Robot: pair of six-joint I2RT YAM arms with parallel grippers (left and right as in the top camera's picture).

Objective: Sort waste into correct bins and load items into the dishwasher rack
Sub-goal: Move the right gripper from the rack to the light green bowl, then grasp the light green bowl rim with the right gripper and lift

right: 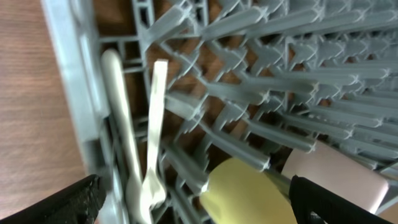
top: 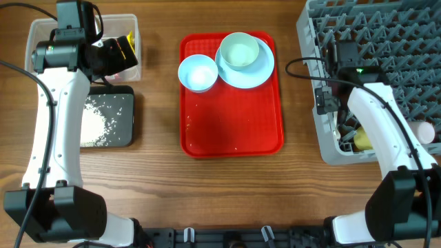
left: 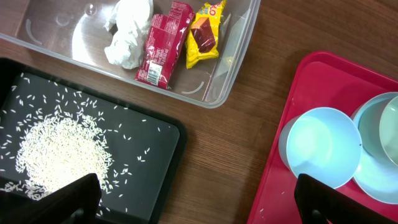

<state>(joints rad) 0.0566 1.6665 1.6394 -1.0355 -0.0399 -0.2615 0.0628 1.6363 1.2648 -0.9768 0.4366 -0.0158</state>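
Wrappers [left: 163, 43] and tissue [left: 127, 37] fill the clear tub [left: 236, 74], rice [left: 59, 152] the black tray [left: 155, 162], spoon [right: 153, 137] and cups [right: 242, 193] the right-edge rack [top: 386, 27]; plate [top: 258, 74] and bowls [top: 198, 72] remain, left gripper [left: 199, 198] and right gripper [right: 199, 199] gaping empty.

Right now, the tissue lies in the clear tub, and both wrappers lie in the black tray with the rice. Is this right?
Not quite. The red wrapper and the yellow wrapper lie in the clear tub beside the crumpled tissue; only the rice lies in the black tray. The left wrist view shows it.
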